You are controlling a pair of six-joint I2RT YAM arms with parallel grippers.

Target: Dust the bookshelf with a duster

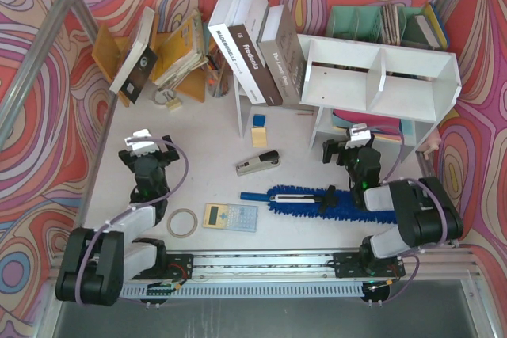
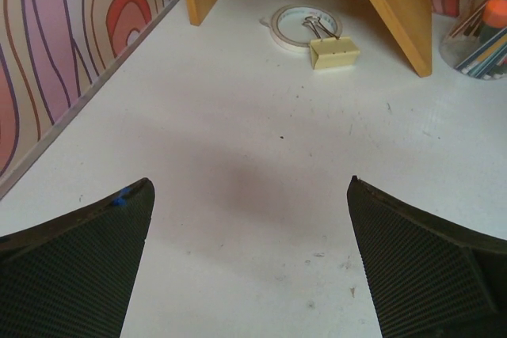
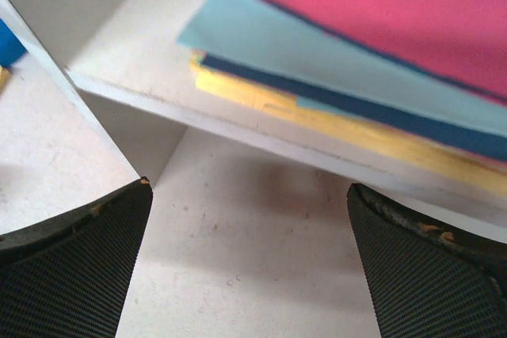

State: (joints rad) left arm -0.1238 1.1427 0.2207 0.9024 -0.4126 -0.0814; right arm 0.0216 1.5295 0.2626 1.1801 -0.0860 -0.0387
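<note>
A long, fluffy bright-blue duster [image 1: 313,202] lies flat on the white table [image 1: 198,140]. It is in front of the bookshelf, on the right half of the workspace. Its slim blue handle [image 1: 253,195] points left, and the right end of its head is hidden under the right arm. Nothing is holding it.

Just behind the duster stands the bookshelf [image 1: 380,73], a white board unit with a central divider that makes two cubbies and a lower tier beneath them. In that lower tier lies a flat stack of folders [image 3: 380,13]: pink on top, then pale blue, dark blue and yellow.

The right gripper [image 1: 348,144] hovers above the table between the duster and the shelf's lower tier, and it faces the folders. Its two black ribbed fingers [image 3: 79,275] are spread wide apart with nothing between them. The left gripper [image 1: 146,146] hovers over bare table on the left side, well away from the duster. Its fingers [image 2: 79,275] are also spread wide and hold nothing.

Just behind the duster handle is a silver and black stapler [image 1: 257,164], and to the left of the handle are a pale blue and yellow calculator [image 1: 230,217] and a tan tape roll [image 1: 182,223]. A small blue and yellow block of sticky notes [image 1: 259,128] sits by the shelf's left side. Several thick books [image 1: 253,45] lean against the shelf's left end.

Further back on the left, an orange wooden book rack [image 1: 107,53] holds tilted books. In front of it are a white tape ring [image 2: 289,25] and a cream binder clip [image 2: 333,53], which touches the ring. A teal file organiser [image 1: 352,21] stands behind the shelf, against the swirling patterned wall.
</note>
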